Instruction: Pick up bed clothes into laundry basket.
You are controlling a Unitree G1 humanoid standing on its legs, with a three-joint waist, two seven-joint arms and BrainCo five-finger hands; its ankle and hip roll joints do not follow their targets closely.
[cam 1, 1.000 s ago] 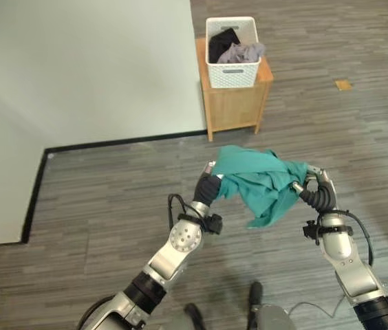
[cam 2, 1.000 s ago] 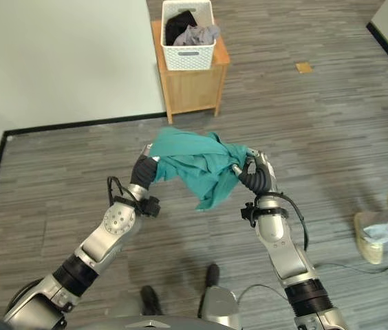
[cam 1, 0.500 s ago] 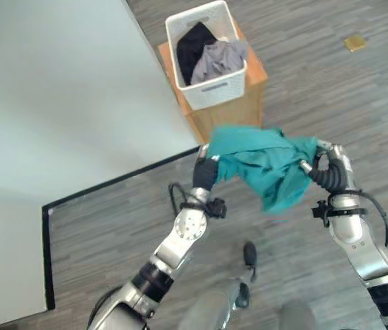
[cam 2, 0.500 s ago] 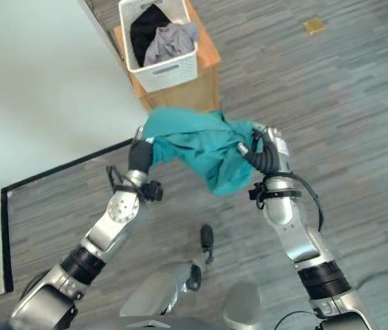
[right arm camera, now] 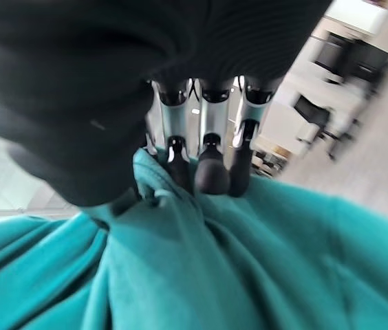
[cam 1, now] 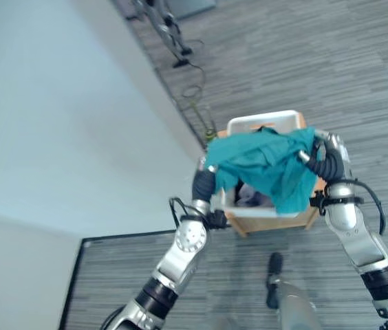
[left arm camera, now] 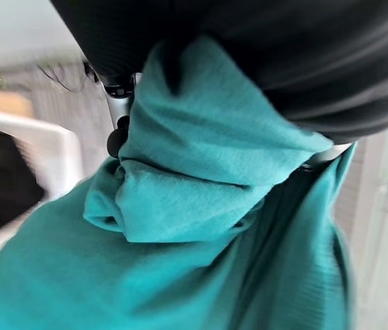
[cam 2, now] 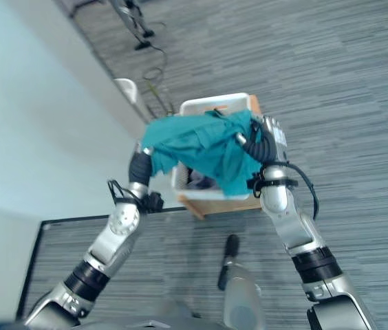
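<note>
I hold a teal garment point(cam 1: 266, 165) between my two hands, stretched out and bunched, directly above the white laundry basket point(cam 1: 268, 122). The cloth hangs in front of the basket's opening and covers most of it; a fold droops lowest on my right side, down past the basket's front wall. Whether the cloth touches the basket I cannot tell.

My left hand point(cam 1: 211, 169) grips one end of the garment: in the left wrist view the teal fabric is gathered into a thick roll pressed under the dark ribbed cover, with a silver finger point(left arm camera: 118, 117) curled against it. My right hand point(cam 1: 312, 152) grips the other end; in the right wrist view my fingertips point(right arm camera: 211, 168) are curled down and pinch into a pucker of the cloth just below the cover.

Inside the basket, below the teal cloth, some grey clothing point(cam 1: 249, 198) shows through the gap. The basket sits on a small wooden stand point(cam 1: 270, 221), which serves as its counter, and the stand is on grey striped carpet point(cam 1: 331, 62).

Just to my left of the stand rises a pale wall point(cam 1: 63, 103). Farther along the wall, cables point(cam 1: 194, 96) lie on the floor.
</note>
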